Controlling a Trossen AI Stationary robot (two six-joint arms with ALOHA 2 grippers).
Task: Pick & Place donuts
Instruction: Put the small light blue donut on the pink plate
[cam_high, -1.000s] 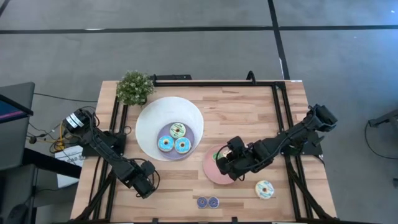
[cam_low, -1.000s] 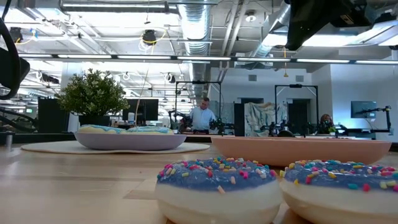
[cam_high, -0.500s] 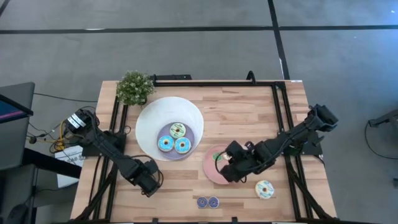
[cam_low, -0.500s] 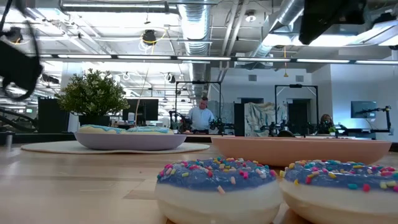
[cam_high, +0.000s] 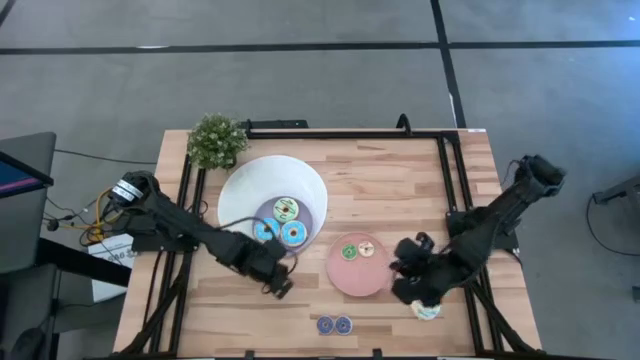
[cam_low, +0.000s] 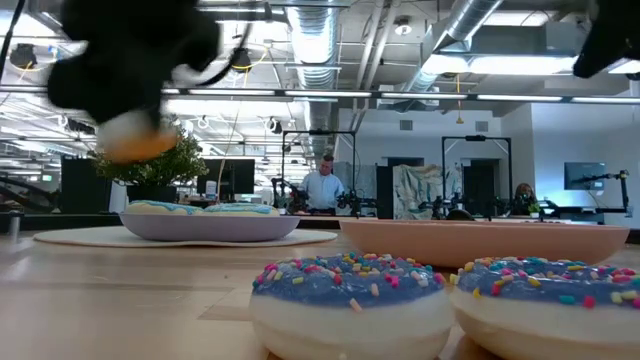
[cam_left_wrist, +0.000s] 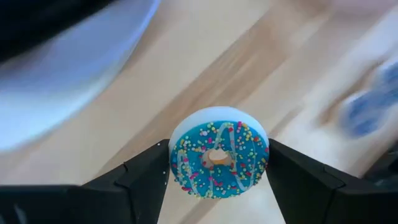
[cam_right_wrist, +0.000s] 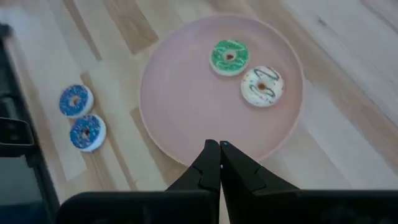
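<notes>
A blue-iced donut (cam_left_wrist: 219, 152) sits clamped between the fingers of the left gripper (cam_left_wrist: 217, 180), lifted just off the front rim of the white bowl (cam_high: 240, 185), where three donuts (cam_high: 280, 221) lie. To finish well, I'd say it should travel level to the pink plate (cam_high: 340, 275) and release low beside the green donut (cam_right_wrist: 229, 56) and white donut (cam_right_wrist: 262, 86). The right gripper (cam_right_wrist: 219, 155), fingertips together and empty, hangs near the bench's front right, over the plate's rim.
</notes>
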